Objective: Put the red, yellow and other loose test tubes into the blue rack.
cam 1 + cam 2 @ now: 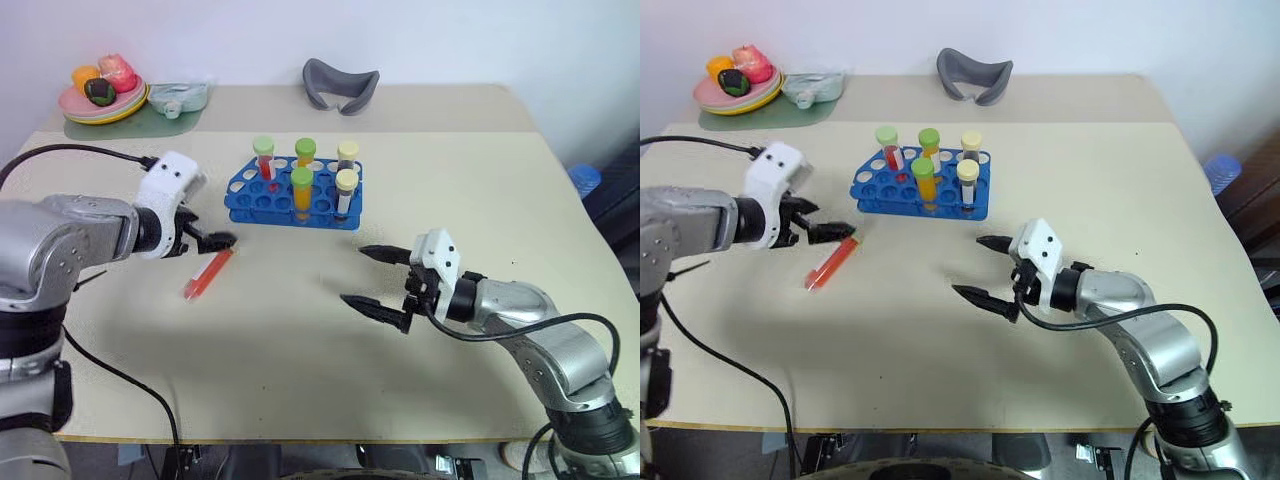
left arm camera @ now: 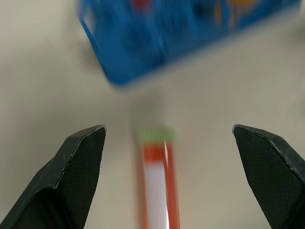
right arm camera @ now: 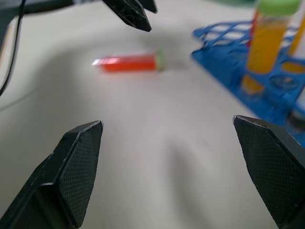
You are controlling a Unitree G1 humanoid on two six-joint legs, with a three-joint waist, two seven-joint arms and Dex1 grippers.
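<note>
The blue rack (image 1: 290, 216) stands mid-table with several capped tubes upright in it, among them a yellow tube (image 1: 301, 192) and a red one (image 1: 266, 163). A loose red test tube (image 1: 208, 274) with a green cap lies flat on the table, left of and in front of the rack. My left gripper (image 1: 216, 241) hovers open just over the tube's cap end. In the left wrist view the tube (image 2: 157, 191) lies between the two spread fingers, untouched. My right gripper (image 1: 357, 275) stands open and empty to the right, in front of the rack, pointing toward the tube (image 3: 128, 62).
At the table's far left are a plate (image 1: 82, 108) of toy food on a green mat and a teal object (image 1: 178, 98). A grey curved object (image 1: 340, 84) lies at the far middle. A blue bottle (image 1: 583, 178) stands off the table's right edge.
</note>
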